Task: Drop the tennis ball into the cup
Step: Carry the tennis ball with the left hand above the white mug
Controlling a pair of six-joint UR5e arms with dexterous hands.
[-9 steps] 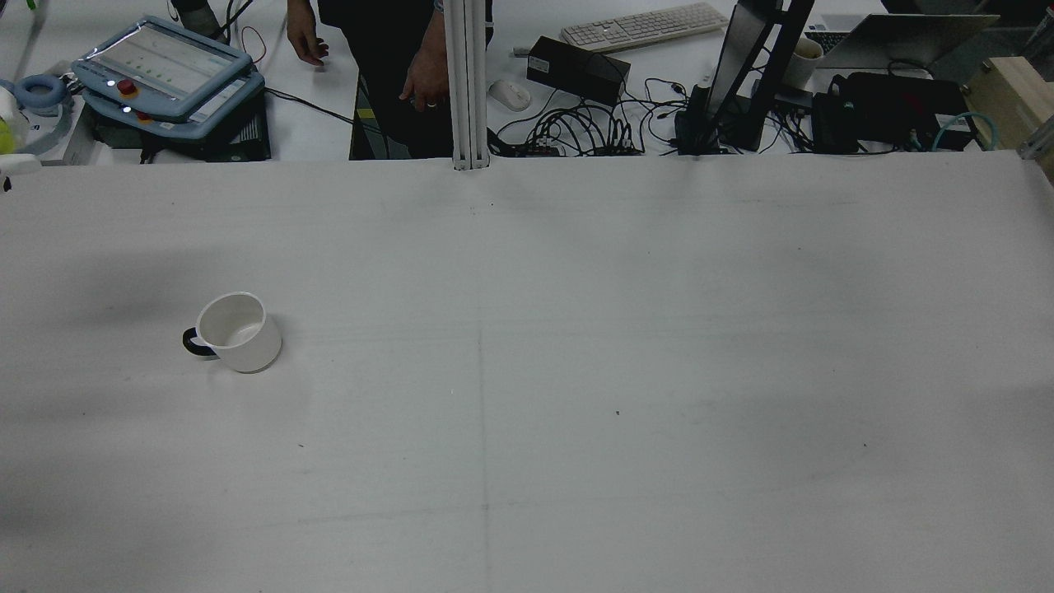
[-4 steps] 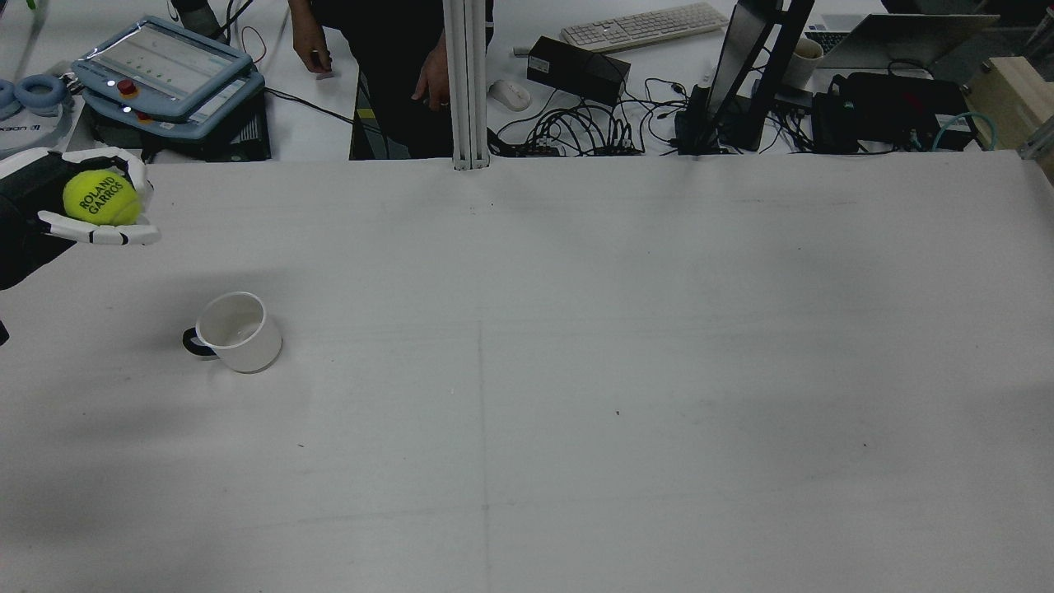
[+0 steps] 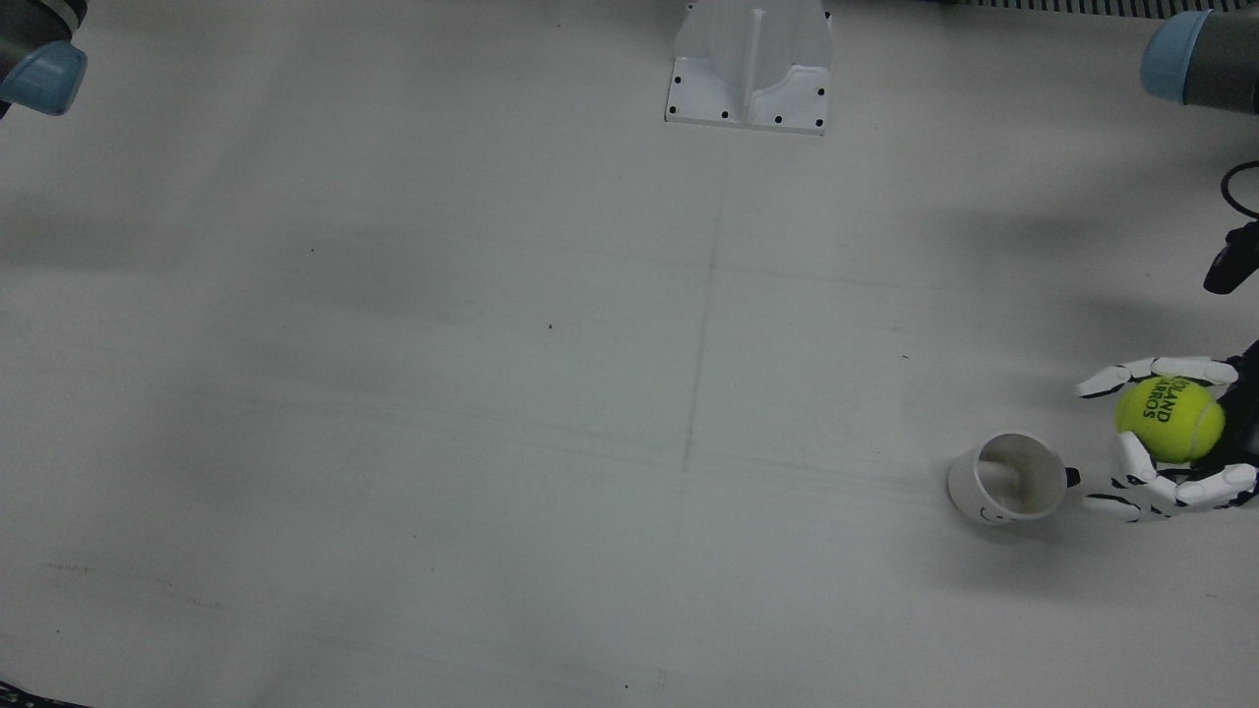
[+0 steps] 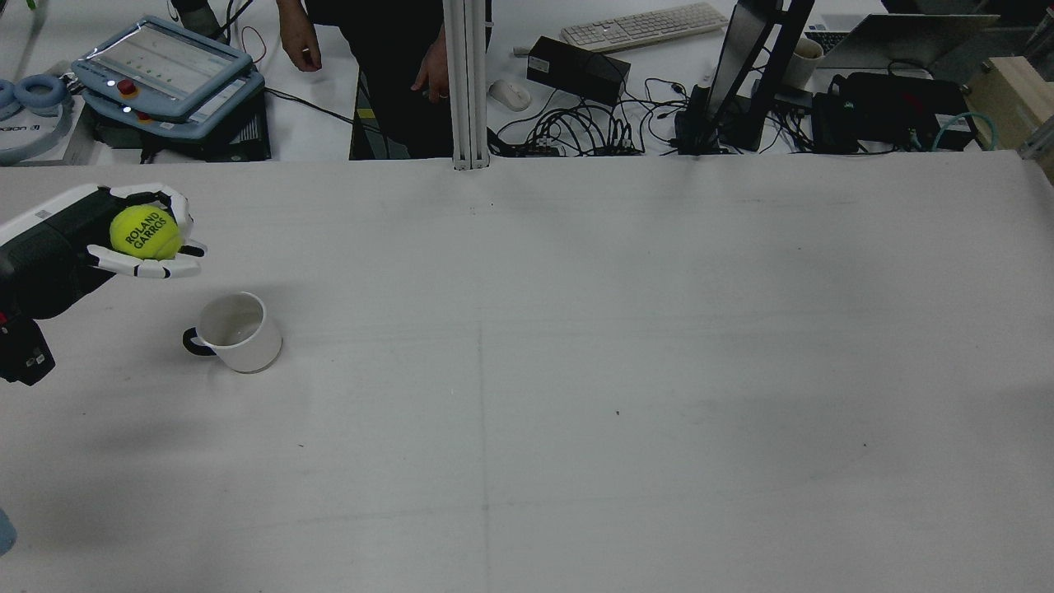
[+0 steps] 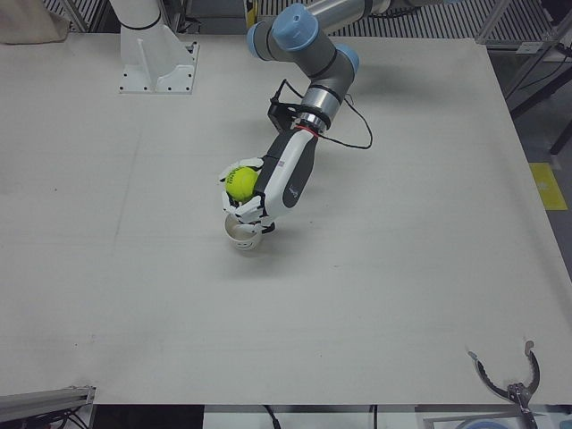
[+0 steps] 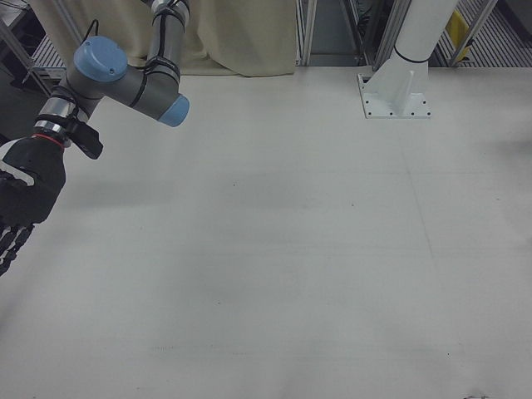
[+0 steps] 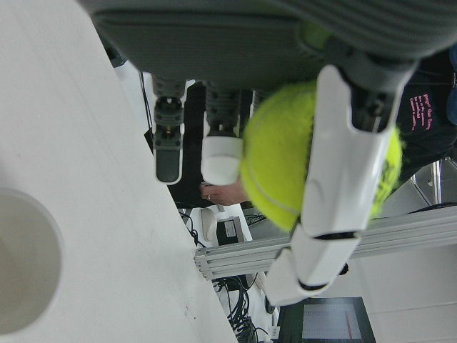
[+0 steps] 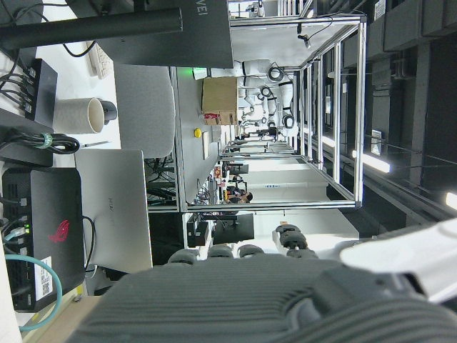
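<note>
My left hand (image 4: 90, 243) is shut on a yellow-green tennis ball (image 4: 146, 232) printed "ROLAND GARROS", palm up, above the table. The white cup (image 4: 239, 331) with a black handle stands upright just right of and nearer than the hand in the rear view. In the front view the ball (image 3: 1169, 420) is right of the cup (image 3: 1008, 479), not over its mouth. The left-front view shows the ball (image 5: 240, 182) above the cup (image 5: 242, 234). The left hand view shows the ball (image 7: 285, 157) and the cup's rim (image 7: 25, 261). My right hand (image 6: 21, 199) is held level at the table's left edge in the right-front view, empty, fingers extended.
A white pedestal base (image 3: 749, 69) is bolted at the table's middle back. Beyond the far table edge stand a teach pendant (image 4: 165, 70), cables, a keyboard and a person (image 4: 370, 49). The right arm's elbow (image 6: 125, 79) hovers over its corner.
My left hand came into view from the left with the ball and moved right and nearer, toward the cup. The cup has not moved.
</note>
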